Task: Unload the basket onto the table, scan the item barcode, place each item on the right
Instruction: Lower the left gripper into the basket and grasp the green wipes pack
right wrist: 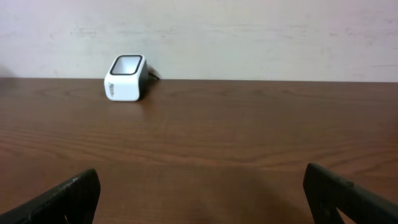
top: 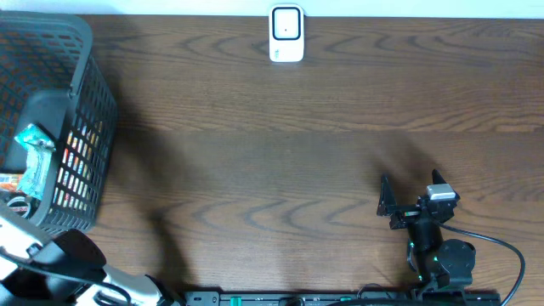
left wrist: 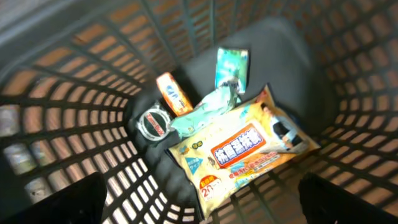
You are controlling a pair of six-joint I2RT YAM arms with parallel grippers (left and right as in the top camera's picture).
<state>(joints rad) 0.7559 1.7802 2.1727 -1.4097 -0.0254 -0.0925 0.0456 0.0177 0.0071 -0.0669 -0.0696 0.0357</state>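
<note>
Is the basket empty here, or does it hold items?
Not empty. The left wrist view shows the basket holding a yellow wipes pack, a teal packet and an orange tube.

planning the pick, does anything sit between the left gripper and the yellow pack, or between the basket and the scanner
Nothing visible blocks the left gripper above the yellow pack; only a teal packet overlaps its top edge. Towards the scanner, only the basket wall stands in the way.
</note>
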